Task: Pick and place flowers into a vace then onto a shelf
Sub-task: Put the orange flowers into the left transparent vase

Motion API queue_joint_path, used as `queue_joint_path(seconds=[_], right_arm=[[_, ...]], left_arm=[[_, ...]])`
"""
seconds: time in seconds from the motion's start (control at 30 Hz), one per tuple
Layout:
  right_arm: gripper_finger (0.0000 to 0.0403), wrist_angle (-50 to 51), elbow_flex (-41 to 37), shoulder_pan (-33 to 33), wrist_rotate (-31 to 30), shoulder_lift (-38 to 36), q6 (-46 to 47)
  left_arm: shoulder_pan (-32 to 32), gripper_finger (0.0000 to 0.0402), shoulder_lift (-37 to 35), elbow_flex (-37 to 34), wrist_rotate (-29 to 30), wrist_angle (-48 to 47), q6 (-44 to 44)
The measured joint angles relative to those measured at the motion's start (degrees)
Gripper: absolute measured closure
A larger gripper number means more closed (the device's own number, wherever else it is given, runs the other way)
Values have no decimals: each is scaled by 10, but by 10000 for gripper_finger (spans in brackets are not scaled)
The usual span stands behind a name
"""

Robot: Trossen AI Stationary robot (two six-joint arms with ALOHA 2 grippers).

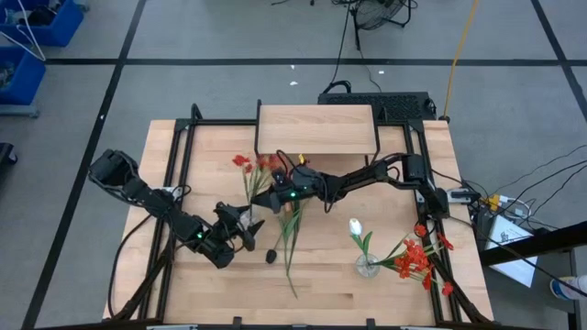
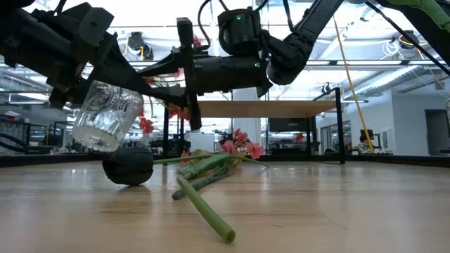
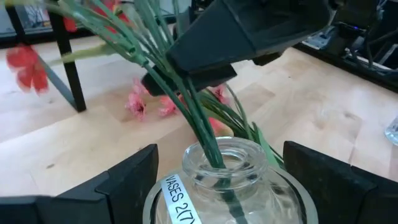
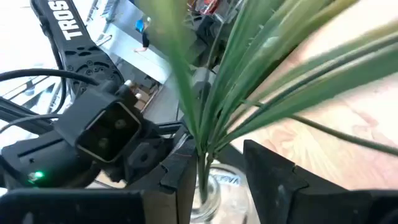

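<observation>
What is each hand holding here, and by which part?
The left hand grips a clear glass vase by its body, tilted. The right hand is part open around green artificial flower stems mid-stalk, their ends in the vase's mouth.

Clear glossy glass jar (image 3: 231, 180), matt light wood table (image 1: 321, 275).

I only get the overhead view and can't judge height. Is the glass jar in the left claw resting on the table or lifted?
Observer: Lifted. The low view shows the glass jar hanging tilted in the left claw, off the tabletop.
Operator: Are any stems inside it?
Observer: Yes. In the left wrist view, the green stems between the right claw's fingers pass down through the jar's mouth.
</observation>
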State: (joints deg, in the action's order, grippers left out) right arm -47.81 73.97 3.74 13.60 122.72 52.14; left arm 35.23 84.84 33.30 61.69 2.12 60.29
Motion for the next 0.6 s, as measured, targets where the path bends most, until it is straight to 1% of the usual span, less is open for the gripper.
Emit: queue_joint_path(seconds=[0.07, 0.2, 0.3, 0.4, 0.5, 0.53, 0.6], right_arm=[[277, -7, 0, 3, 0, 0, -14], [277, -30, 0, 6, 1, 0, -2], [283, -34, 0, 6, 1, 0, -20], [314, -36, 0, 2, 22, 0, -52], [373, -15, 0, -2, 52, -1, -64], [386, -10, 0, -5, 58, 0, -67], [390, 5, 0, -12, 58, 0, -93]], left_arm=[[-2, 72, 0, 0, -1, 2, -9], [-8, 72, 10, 0, -10, 15, -20], [-10, 72, 18, 0, -18, 20, -17], [-11, 72, 33, 0, -22, 30, -22], [-11, 72, 42, 0, -22, 42, -28], [-11, 72, 45, 0, -24, 45, -29], [-13, 72, 55, 0, -23, 45, -31]])
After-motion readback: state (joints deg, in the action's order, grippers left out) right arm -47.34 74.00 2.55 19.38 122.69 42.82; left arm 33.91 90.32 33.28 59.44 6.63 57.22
